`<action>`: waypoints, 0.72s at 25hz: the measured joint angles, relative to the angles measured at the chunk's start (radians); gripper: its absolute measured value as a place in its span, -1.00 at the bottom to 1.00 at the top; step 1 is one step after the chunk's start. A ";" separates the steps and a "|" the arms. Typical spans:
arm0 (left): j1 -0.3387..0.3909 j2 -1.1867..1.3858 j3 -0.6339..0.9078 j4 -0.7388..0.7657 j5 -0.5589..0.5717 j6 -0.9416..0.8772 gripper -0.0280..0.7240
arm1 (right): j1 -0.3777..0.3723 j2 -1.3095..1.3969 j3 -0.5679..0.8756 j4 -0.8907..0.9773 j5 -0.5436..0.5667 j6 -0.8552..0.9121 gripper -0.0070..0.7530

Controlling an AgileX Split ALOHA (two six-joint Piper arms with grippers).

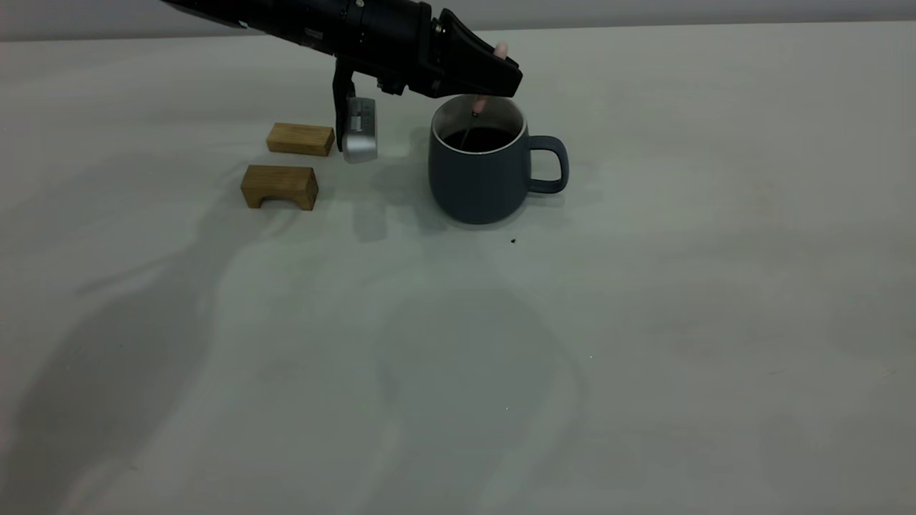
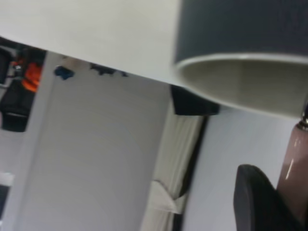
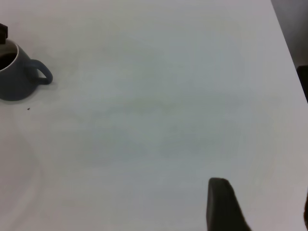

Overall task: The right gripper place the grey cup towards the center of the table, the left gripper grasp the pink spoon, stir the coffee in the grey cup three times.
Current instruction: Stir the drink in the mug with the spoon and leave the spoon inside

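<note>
The grey cup (image 1: 486, 172) stands on the table (image 1: 458, 357) at mid-back, its handle pointing right, with dark coffee (image 1: 481, 137) inside. My left gripper (image 1: 501, 75) hovers just over the rim, shut on the pink spoon (image 1: 478, 106). The spoon's pink end pokes out above the fingers and its metal neck dips into the coffee. The left wrist view has the pink spoon (image 2: 294, 159) against one black finger (image 2: 255, 197), with the cup rim (image 2: 240, 82) close by. My right gripper (image 3: 262, 211) is open over bare table, far from the cup (image 3: 17, 77).
Two brown wooden blocks (image 1: 300, 139) (image 1: 280, 187) lie left of the cup, under the left arm. A tiny dark speck (image 1: 513, 241) sits in front of the cup. The table's edge (image 3: 288, 53) runs close to the right gripper.
</note>
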State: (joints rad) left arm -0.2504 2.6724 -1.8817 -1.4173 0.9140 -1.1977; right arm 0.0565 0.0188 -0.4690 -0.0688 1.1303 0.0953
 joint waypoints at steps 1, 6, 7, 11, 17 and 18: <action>-0.003 0.000 0.000 -0.009 -0.020 0.000 -0.53 | 0.000 0.000 0.000 0.000 0.000 0.000 0.17; -0.042 0.000 0.000 -0.091 -0.107 0.102 -0.53 | 0.000 0.000 0.000 0.000 0.000 0.000 0.17; -0.050 0.000 0.000 -0.108 -0.113 0.131 -0.53 | 0.000 0.000 0.000 0.000 0.000 0.000 0.17; -0.076 0.000 0.000 -0.131 -0.107 0.190 -0.53 | 0.000 0.000 0.000 0.001 0.000 0.000 0.17; -0.080 0.000 0.000 -0.112 0.001 0.182 -0.53 | 0.000 0.000 0.000 0.001 0.000 0.000 0.17; -0.079 0.000 0.000 -0.100 0.020 0.170 -0.53 | 0.000 0.000 0.000 0.001 0.000 0.000 0.17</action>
State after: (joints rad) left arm -0.3290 2.6724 -1.8817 -1.5176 0.9341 -1.0278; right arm 0.0565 0.0188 -0.4690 -0.0679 1.1303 0.0953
